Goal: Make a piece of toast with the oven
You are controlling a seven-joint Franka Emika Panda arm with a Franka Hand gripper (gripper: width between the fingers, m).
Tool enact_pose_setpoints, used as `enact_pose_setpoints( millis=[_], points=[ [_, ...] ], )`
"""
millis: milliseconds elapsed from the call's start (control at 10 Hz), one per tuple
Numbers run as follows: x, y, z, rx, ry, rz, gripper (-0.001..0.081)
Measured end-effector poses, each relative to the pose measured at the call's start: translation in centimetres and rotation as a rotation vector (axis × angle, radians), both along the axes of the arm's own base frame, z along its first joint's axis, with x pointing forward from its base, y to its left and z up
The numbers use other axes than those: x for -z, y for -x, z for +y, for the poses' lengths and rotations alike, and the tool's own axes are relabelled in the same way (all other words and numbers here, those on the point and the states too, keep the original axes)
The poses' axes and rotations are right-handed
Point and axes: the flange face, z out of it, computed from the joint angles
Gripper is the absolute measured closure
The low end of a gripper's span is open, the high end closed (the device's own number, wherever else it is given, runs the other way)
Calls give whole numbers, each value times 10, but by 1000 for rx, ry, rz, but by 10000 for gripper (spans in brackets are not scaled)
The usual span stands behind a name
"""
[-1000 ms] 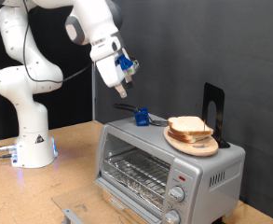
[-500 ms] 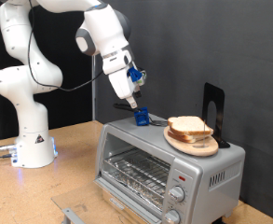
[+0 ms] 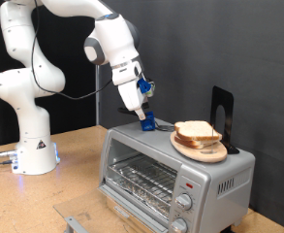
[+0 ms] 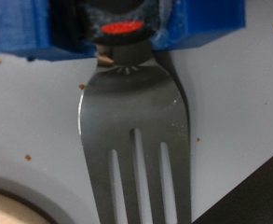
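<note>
Exterior view: the Panda arm reaches down from the 11 o'clock side, its claw (image 3: 142, 114) poised just above a small blue holder (image 3: 147, 122) that sits at the rear of the oven's top panel. Whether the claw is open or closed cannot be told from either view.

The oven (image 3: 175, 170), silver-grey, stands on the wooden counter (image 3: 74, 155) toward the frame's 4 o'clock. Its glass door hangs open, the wire rack (image 3: 142, 179) is exposed and bare, and round knobs (image 3: 184, 203) with a small red light (image 3: 189, 183) line its front panel.

On the oven's top, at 3 o'clock of the blue holder, a round wooden plate (image 3: 202, 149) carries stacked bread slices; the uppermost piece of toast (image 3: 196, 130) is pale tan with a darker crust. A black upright stand (image 3: 222, 115) rises behind the plate.

Wrist view: a metal fork (image 4: 134, 140) fills the frame, its handle end seated in the blue holder (image 4: 211, 23) beneath a red dot (image 4: 123, 29).
</note>
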Motion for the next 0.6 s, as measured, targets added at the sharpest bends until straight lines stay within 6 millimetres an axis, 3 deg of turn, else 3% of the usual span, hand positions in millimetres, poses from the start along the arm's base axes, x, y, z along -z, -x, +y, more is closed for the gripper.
enact_pose_setpoints(
  millis=[600],
  points=[
    [20,-2,6,8,0,20,-2]
  ],
)
